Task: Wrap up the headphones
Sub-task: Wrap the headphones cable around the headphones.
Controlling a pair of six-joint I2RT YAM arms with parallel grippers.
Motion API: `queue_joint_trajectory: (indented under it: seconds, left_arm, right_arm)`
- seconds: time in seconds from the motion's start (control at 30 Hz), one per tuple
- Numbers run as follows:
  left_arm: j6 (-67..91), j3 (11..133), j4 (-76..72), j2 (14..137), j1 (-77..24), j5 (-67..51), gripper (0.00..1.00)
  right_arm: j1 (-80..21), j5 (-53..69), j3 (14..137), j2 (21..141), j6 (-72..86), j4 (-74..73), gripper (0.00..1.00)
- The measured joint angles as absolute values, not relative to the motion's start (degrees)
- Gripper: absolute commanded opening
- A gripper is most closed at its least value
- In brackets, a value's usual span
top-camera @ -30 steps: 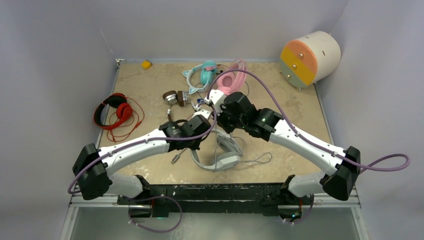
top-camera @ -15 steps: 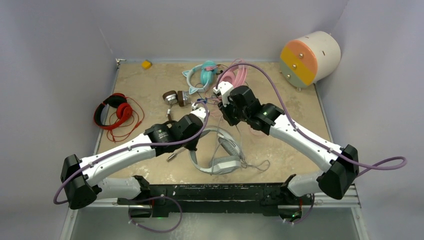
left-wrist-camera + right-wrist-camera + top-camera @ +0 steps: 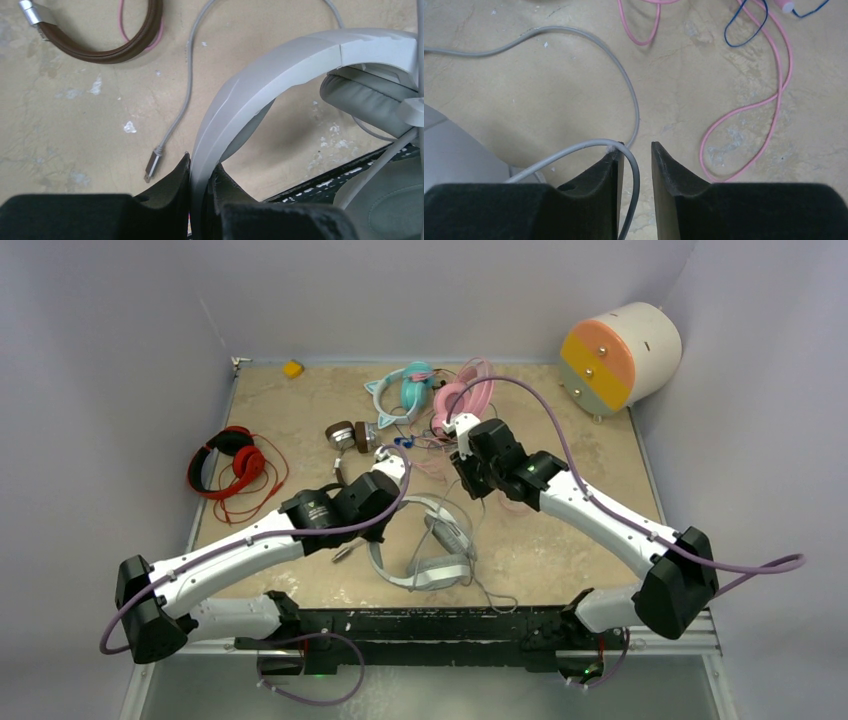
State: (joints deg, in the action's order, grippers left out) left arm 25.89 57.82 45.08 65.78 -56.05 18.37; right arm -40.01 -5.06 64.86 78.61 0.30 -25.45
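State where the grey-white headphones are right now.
In the top view, the grey-white headphones lie near the table's front edge, centre, band pinched by the left gripper.

The left arm [image 3: 235, 552] and right arm [image 3: 600, 515] share one build: smooth white link shells joined by bulky black joint housings. A lilac cable [image 3: 770, 562] trails loosely along each. A round black motor cap near frame centre carries pale markings too small to read. Both bases sit on a black rail [image 3: 430, 625] at the bottom. In the wrist views, the fingers [image 3: 669, 175] are matte black wedges.
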Motion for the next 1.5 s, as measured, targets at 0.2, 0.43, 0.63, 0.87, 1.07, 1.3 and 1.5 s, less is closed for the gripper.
queue_joint_trajectory:
  seconds: [0.2,0.43,0.63,0.87,1.07,1.3,1.5]
  left_arm:
    - [26.2,57.8,47.9,64.4,-56.3,26.0,0.0]
    - [26.5,57.8,48.7,63.7,-56.3,28.4,0.0]
    - [30.5,57.8,50.9,63.5,-56.4,35.3,0.0]
    - [32.2,57.8,51.5,62.4,-56.4,41.0,0.0]
    - [31.2,56.6,47.9,60.1,-56.4,33.7,0.0]
    - [33.6,57.1,48.1,59.4,-51.3,20.7,0.0]
    - [35.4,59.5,49.1,58.8,-41.9,12.6,0.0]
  right_arm:
    - [-39.7,-8.1,64.2,79.0,2.9,-26.5,0.3]
    - [-39.6,-11.0,65.0,81.4,4.3,-28.7,0.37]
    - [-39.5,-12.8,65.7,82.0,4.8,-31.1,0.4]
    - [-39.3,-15.2,68.4,82.9,5.5,-34.6,0.4]
    - [-39.3,-15.7,69.9,83.3,5.5,-33.8,0.41]
    - [-39.1,-14.2,63.5,77.2,6.7,-26.6,0.5]
    - [-37.1,-13.1,55.2,67.3,9.5,-19.8,0.63]
